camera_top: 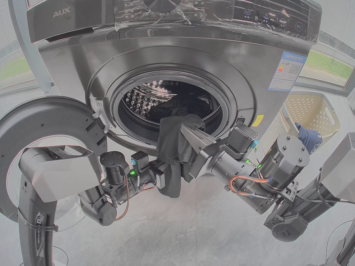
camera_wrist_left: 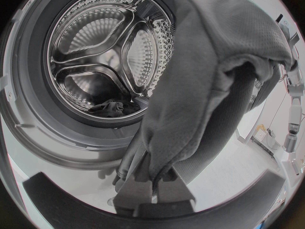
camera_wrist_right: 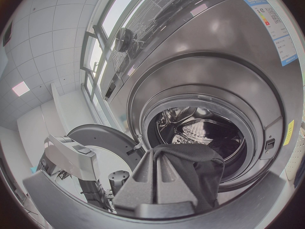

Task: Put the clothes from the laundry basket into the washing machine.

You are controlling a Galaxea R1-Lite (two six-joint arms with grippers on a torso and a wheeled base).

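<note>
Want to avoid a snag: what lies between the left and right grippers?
The dark garment, gripped by both: in the head view it drapes from the right gripper down to the left gripper.

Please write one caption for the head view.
Right pincer and left pincer hold a dark garment before the open washing machine.

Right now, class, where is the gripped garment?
Head view centre: the gripped garment hangs before the washing machine opening, pinched by the left gripper and right gripper.

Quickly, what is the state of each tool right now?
Left tool: shut on the dark garment.
Right tool: shut on the same dark garment.
</note>
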